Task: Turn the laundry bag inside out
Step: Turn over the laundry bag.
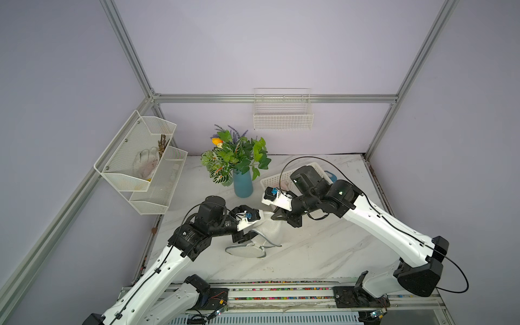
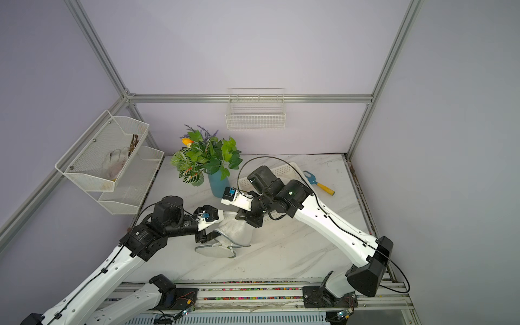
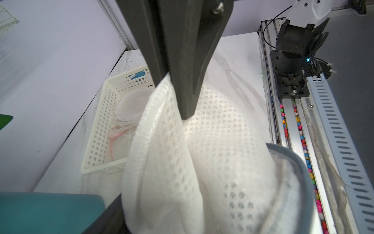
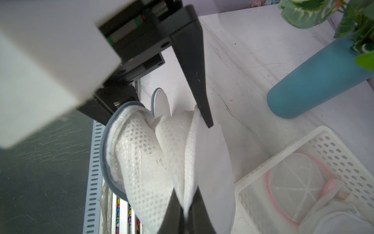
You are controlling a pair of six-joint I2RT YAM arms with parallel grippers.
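Laundry bag [image 1: 270, 229]: light, limp mesh; I'd grip its grey rim [image 4: 103, 150].
Right fingers [image 3: 186, 81]: clamped on it.
Left fingers [image 4: 194, 71]: apart.

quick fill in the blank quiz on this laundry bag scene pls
1. The right gripper pinches the white laundry bag, whose rim is ___.
2. The vase holding the plant is ___.
3. The basket on the table holds bags trimmed in ___.
4. The left gripper is not shut but ___.

Missing words: grey; blue; pink; open
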